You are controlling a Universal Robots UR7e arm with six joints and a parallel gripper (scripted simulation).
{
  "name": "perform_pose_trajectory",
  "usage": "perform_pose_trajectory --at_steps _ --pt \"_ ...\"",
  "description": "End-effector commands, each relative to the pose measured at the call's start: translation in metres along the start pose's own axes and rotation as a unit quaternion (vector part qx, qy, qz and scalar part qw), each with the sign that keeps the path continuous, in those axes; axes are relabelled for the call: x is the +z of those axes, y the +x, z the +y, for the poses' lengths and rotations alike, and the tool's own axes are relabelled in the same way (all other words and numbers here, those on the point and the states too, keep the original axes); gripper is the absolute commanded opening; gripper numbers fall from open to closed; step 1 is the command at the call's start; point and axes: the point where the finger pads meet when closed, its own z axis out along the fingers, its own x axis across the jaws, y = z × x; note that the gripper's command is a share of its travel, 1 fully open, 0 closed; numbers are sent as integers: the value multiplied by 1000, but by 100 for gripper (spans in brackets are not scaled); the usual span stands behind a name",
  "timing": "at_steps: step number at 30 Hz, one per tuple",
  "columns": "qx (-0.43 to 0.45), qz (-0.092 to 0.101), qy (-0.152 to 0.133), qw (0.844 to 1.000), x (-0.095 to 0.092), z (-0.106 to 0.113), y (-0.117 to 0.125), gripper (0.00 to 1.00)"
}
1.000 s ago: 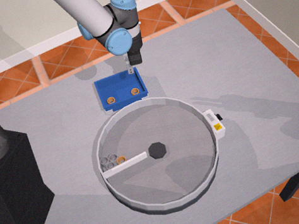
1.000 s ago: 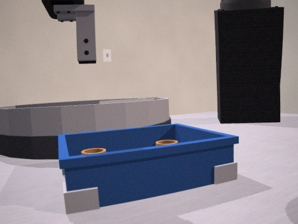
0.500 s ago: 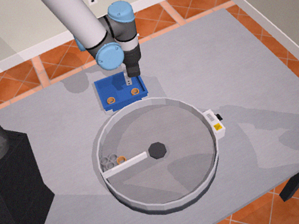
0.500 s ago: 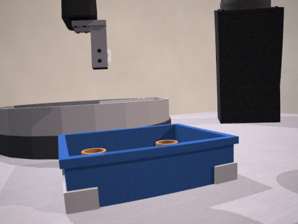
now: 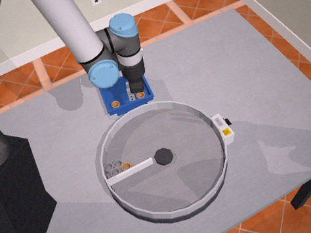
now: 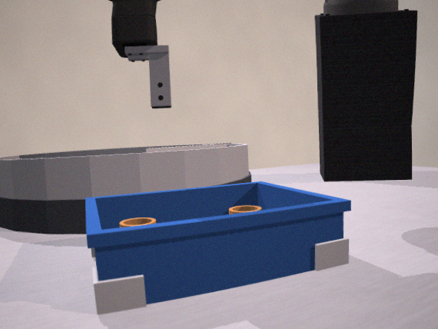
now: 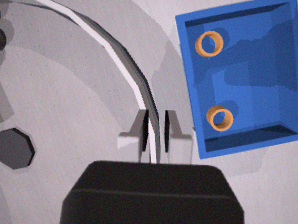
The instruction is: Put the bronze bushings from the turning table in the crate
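Note:
The round turning table [image 5: 163,157] holds one bronze bushing [image 5: 126,165] next to three steel bushings [image 5: 113,168], all behind a white bar [image 5: 131,171] at its left side. The blue crate [image 5: 127,96] stands just behind the table and holds two bronze bushings [image 5: 115,104] [image 5: 140,95]; they also show in the wrist view [image 7: 209,44] [image 7: 220,118]. My gripper [image 5: 137,91] hangs high above the near edge of the crate and the table's rim. In the wrist view [image 7: 156,132] its fingers stand a little apart with nothing between them.
The table's raised grey rim [image 6: 127,169] runs close to the crate [image 6: 215,234]. A white control box [image 5: 223,128] sits on the rim's right side. The black robot pedestal [image 5: 8,190] stands at the left. A dark hub [image 5: 164,156] marks the table's centre.

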Motion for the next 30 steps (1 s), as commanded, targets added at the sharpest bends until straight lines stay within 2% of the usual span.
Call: perform_pose_trajectory --at_steps 1,5,10,22,27,30 --pt "1 1 -2 1000 -1 0 -5 40" --pt "1 1 -2 1000 -1 0 -5 40" --pt "23 1 -1 1000 2 -12 -58 40" --pt "23 1 -1 1000 2 -12 -58 40" --pt "45 0 -1 999 5 -25 -112 40" --pt "45 0 -1 999 5 -25 -112 40"
